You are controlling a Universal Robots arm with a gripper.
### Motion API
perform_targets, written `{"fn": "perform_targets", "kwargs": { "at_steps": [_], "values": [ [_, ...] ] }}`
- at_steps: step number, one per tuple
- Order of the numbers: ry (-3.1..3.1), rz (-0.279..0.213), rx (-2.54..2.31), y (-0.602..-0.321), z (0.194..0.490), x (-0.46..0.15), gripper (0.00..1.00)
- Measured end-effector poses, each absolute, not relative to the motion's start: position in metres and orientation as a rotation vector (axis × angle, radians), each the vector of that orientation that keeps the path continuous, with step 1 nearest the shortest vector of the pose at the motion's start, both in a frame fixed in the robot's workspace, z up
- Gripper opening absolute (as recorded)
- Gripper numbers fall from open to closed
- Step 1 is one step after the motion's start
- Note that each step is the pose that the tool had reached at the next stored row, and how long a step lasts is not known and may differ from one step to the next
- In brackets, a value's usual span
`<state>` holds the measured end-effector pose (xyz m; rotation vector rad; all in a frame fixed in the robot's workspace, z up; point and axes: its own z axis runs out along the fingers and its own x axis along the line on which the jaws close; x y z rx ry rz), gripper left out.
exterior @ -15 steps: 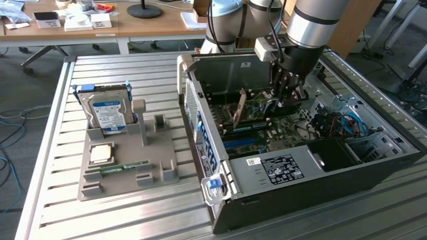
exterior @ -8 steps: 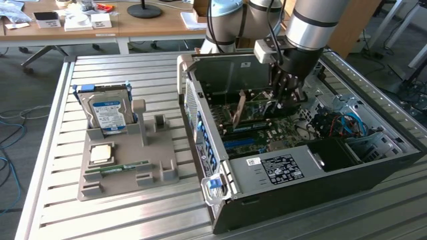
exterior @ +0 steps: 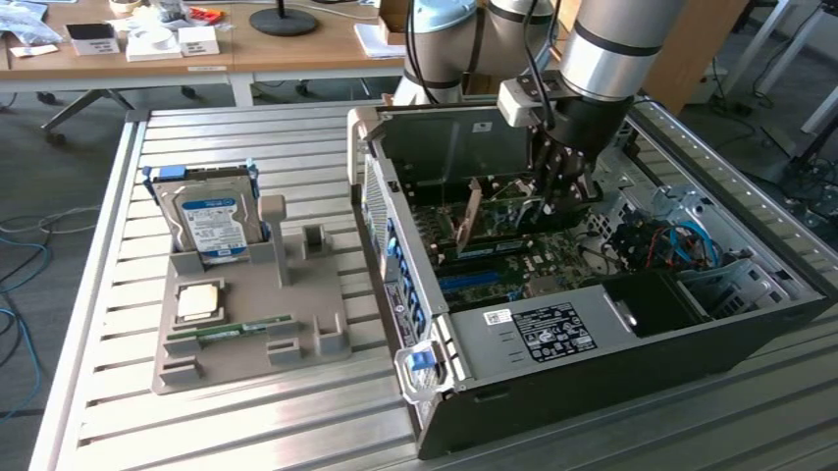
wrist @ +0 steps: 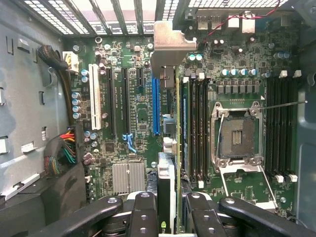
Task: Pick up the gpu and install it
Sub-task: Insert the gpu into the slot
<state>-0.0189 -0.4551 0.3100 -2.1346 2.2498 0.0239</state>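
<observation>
The gpu (wrist: pixel 168 185) is seen edge-on in the wrist view, a thin card with a green edge, a black face and a silver end bracket (wrist: pixel 170 44). My gripper (wrist: pixel 170 205) is shut on it, one black finger (wrist: pixel 143 212) on each side. The card hangs over the motherboard (wrist: pixel 133 84), right beside the long blue slot (wrist: pixel 156 106); I cannot tell whether it touches the slot. In the exterior view my gripper (exterior: pixel 556 191) reaches down into the open computer case (exterior: pixel 654 334), and the gpu (exterior: pixel 492 211) is held upright between its fingers.
An empty processor socket (wrist: pixel 237 138) and memory slots (wrist: pixel 281 123) lie beside the card. Cables (wrist: pixel 64 148) run along the case wall. On the slatted table, a grey holder (exterior: pixel 249 324) carries a blue-labelled hard drive (exterior: pixel 216 221), a processor (exterior: pixel 199 299) and a RAM stick (exterior: pixel 235 329).
</observation>
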Motion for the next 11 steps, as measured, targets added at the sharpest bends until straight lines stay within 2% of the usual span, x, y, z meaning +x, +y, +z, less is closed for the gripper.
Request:
{"fn": "perform_targets", "kwargs": {
  "at_steps": [11],
  "values": [
    [2.262,0.048,-2.145,-0.4551,0.31,-0.0186,0.27]
  ]
}}
